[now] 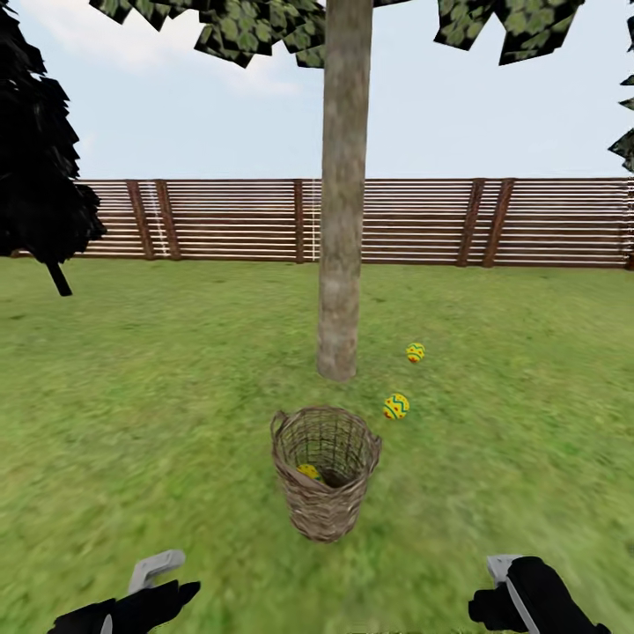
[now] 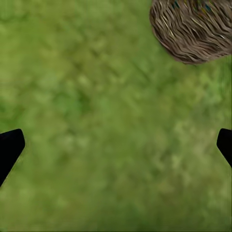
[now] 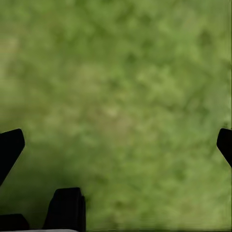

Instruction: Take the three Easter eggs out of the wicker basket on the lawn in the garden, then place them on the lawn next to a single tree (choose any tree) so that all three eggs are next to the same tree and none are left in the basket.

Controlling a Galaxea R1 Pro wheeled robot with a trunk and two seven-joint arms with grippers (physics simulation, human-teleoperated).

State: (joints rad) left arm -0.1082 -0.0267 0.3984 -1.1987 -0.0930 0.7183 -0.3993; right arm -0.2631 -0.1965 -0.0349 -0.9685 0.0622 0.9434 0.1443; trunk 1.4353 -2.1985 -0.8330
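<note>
Nearest the head camera, the left gripper (image 1: 163, 577) and the right gripper (image 1: 502, 586) are hanging low over the grass, one at each lower corner of the view, both apart from the basket; in each wrist view the dark fingertips (image 2: 10, 147) are sitting at opposite edges of the picture with bare grass between them, so both pairs of jaws are standing wide and holding nothing, the right fingertips (image 3: 10, 147) showing the same spread. The lawn (image 1: 158, 414) is stretching wide and mottled green across the whole ground, paler in patches, running back to where the fence is closing off the garden. Above it a pale blue sky (image 1: 176, 114) with thin cloud is filling the upper part of the head view. The brown horizontal-slat fence (image 1: 423, 220) is spanning the far side from left to right. A dark narrow cypress (image 1: 35, 176) is standing at the far left. The tree (image 1: 343, 220) is rising straight at the centre, its grey-brown trunk meeting the grass just behind the basket and its leaves hanging along the top edge. The wicker basket (image 1: 324, 493) is standing upright on the lawn in front of the trunk, and its woven wall is also showing in the left wrist view (image 2: 193, 34). One Easter egg (image 1: 308, 471) is lying inside the basket. A second egg (image 1: 396, 406) is lying on the grass near the trunk, to its right and beyond the basket, and a third egg (image 1: 415, 352) is lying farther back, right of the trunk base.
</note>
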